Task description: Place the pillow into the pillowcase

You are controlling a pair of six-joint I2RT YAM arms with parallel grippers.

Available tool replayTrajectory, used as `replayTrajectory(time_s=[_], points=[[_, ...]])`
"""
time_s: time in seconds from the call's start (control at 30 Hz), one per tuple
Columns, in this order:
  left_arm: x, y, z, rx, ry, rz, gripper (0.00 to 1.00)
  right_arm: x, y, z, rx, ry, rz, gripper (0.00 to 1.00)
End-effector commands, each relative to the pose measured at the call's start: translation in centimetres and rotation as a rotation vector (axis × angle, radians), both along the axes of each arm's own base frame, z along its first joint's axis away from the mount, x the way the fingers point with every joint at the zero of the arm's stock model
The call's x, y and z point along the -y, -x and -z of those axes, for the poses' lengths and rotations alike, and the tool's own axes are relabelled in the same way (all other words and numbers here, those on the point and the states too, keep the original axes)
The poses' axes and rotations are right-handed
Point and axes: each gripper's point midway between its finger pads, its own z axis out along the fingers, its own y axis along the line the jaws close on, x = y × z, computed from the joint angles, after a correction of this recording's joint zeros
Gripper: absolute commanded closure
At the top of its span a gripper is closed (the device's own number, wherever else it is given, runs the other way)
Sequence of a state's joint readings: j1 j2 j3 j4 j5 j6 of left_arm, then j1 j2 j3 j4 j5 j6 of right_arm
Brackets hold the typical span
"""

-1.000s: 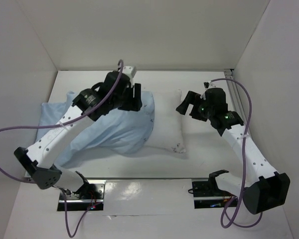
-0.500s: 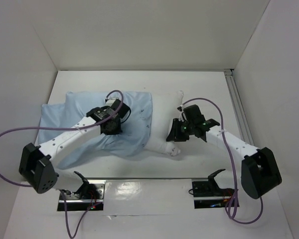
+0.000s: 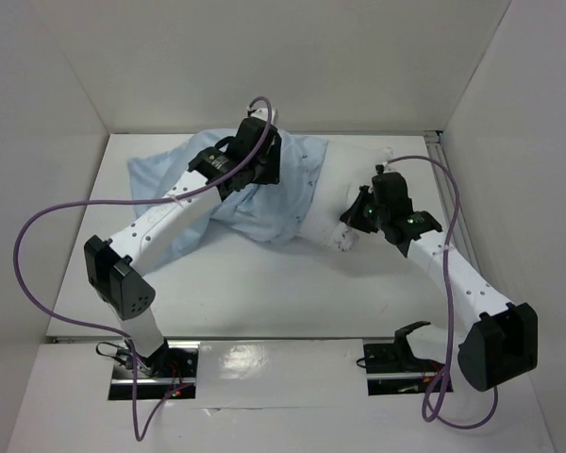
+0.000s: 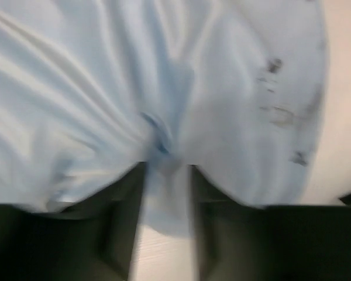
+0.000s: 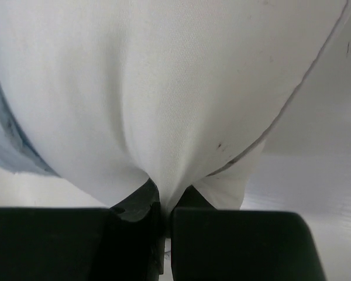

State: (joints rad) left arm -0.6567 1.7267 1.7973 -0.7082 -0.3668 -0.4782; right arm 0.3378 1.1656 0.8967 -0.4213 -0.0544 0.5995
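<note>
A broad strip of bare table (image 3: 264,293) lies on the near side of the pillow (image 3: 347,193), open across its whole width. At the pillow's near right edge the right pincer (image 3: 357,217) is pressed together on a pinch of the white fabric. In the wrist view a seam curves away just beside its fingers. Left of the pillow's bare end, the pillowcase (image 3: 283,203) covers the rest of it, with its hem running slantwise across the pillow. Over the pillow's far left part, the left pincer (image 3: 261,172) is half open around a loose fold of the blue cloth, and wrinkles fan out from its fingers. Dark specks dot the pillowcase near its hem but are too blurred to read. The pillow's far corner lies close to the back wall (image 3: 283,66) and near the metal rail (image 3: 445,189) to its right.
</note>
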Motion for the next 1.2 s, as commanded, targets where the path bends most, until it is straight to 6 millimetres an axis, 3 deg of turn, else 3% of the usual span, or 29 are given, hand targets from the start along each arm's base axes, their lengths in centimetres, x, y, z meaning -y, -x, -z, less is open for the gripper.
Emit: replayTrajectory(time_s=[0.0, 0.03, 0.13, 0.17, 0.2, 0.23, 0.27, 0.3, 0.33, 0.4, 0.43, 0.5, 0.63, 0.77, 0.8, 0.93, 0.97, 1.07, 1.17], points=[[3.3, 0.5, -4.4, 0.093, 0.087, 0.129, 0.42, -0.2, -3.6, -5.8, 0.184, -0.036, 0.002, 1.00], [3.2, 1.0, -4.2, 0.083, 0.090, 0.140, 0.24, -0.1, -4.0, -5.5, 0.170, -0.039, 0.004, 1.00], [2.2, 4.1, -3.4, 0.092, 0.036, 0.114, 0.10, 0.0, -4.4, -5.4, 0.168, -0.085, -0.024, 1.00], [1.8, 5.0, -3.1, 0.088, 0.042, 0.084, 0.13, 0.0, -4.6, -5.2, 0.160, -0.102, -0.025, 1.00], [1.2, 6.3, -0.4, 0.045, 0.002, 0.071, 0.24, 0.0, -4.6, -5.3, 0.154, -0.119, -0.023, 1.00], [1.4, 8.0, -0.9, 0.065, 0.024, 0.079, 0.29, -0.2, -4.6, -4.8, 0.143, -0.135, -0.041, 1.00], [1.2, 8.5, -0.4, 0.084, 0.043, 0.032, 0.40, 0.1, -4.9, -5.1, 0.155, -0.146, -0.038, 1.00], [1.3, 9.2, 0.7, 0.089, 0.034, 0.041, 0.44, -0.1, -4.9, -4.8, 0.142, -0.151, -0.049, 1.00], [0.8, 10.4, 4.1, 0.055, -0.012, 0.047, 0.47, 0.1, -5.0, -4.9, 0.140, -0.162, -0.051, 1.00], [1.5, 11.1, 5.3, 0.097, 0.013, 0.021, 0.47, 0.4, -5.3, -4.7, 0.138, -0.166, -0.046, 1.00], [1.0, 11.5, 7.9, 0.076, -0.016, 0.022, 0.28, 0.6, -5.5, -4.5, 0.136, -0.172, -0.047, 1.00], [1.4, 10.6, 9.9, 0.091, -0.034, -0.002, 0.02, 0.7, -5.5, -4.6, 0.135, -0.179, -0.049, 1.00], [2.3, 9.0, 13.2, 0.110, -0.090, -0.022, 0.00, 0.8, -5.8, -5.4, 0.152, -0.187, -0.050, 1.00], [3.4, 8.0, 15.4, 0.114, -0.109, -0.021, 0.00, 0.7, -5.8, -5.7, 0.151, -0.192, -0.058, 1.00], [3.9, 7.4, 15.0, 0.137, -0.092, -0.033, 0.00, 0.7, -5.8, -5.7, 0.151, -0.192, -0.058, 1.00], [4.1, 5.2, 16.1, 0.160, -0.140, -0.070, 0.19, 1.0, -5.9, -5.7, 0.152, -0.191, -0.049, 1.00], [4.4, 4.2, 15.7, 0.168, -0.135, -0.095, 0.21, 0.9, -5.8, -5.7, 0.150, -0.196, -0.057, 1.00], [3.6, 3.0, 17.6, 0.153, -0.210, -0.148, 0.30, 0.9, -5.7, -5.6, 0.141, -0.195, -0.056, 1.00], [3.1, 1.7, 17.6, 0.149, -0.216, -0.201, 0.38, 1.0, -5.4, -5.7, 0.145, -0.188, -0.061, 1.00]])
